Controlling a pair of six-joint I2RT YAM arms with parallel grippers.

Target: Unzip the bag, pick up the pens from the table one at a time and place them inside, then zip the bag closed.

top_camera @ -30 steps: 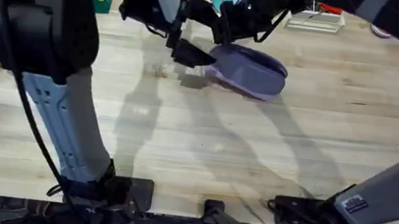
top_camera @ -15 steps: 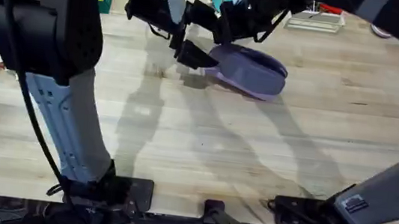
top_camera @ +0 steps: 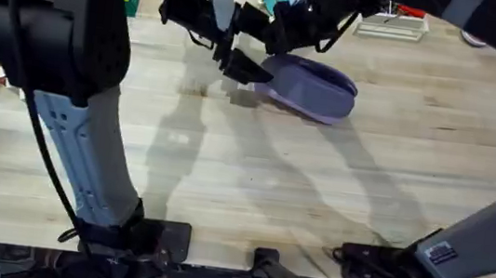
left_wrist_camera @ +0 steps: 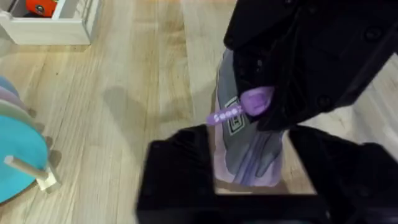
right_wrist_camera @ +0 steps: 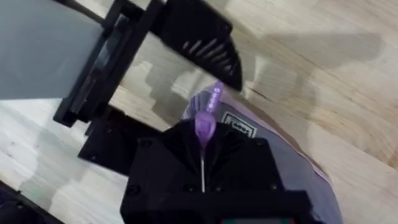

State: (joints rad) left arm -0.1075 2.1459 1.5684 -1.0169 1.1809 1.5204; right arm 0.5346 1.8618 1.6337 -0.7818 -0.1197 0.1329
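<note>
With the left gripper (top_camera: 238, 64), starts to close around the narrow end of the bag (top_camera: 315, 89). Brings one black finger (left_wrist_camera: 177, 180) to each side of the fabric, so that the lavender and grey end fills the whole gap between the two fingers.

With the right gripper (top_camera: 276, 37), reaches in just above the left fingers and pinches the zipper pull (right_wrist_camera: 204, 124). Clenches both right fingers (right_wrist_camera: 163, 168) tightly on this small purple knob, with almost no gap between them. Lets the slim printed tag (left_wrist_camera: 226, 116) stick out of the pull, sideways from the right fingertips and just over the left ones.

Rests the bag on the table (top_camera: 253, 177), with its body stretching away beyond the left fingers and passing under the right fingers. Brings the two grippers very near each other at this same end of the bag, the right one higher and the left one only a little lower. Cannot tell how far the zipper is open under the right fingers.

Leaves a white rack (left_wrist_camera: 50, 26) far beyond the left fingers, and a teal disc (left_wrist_camera: 18, 158) on a small wooden stand to one side of them, both well apart from the bag.
</note>
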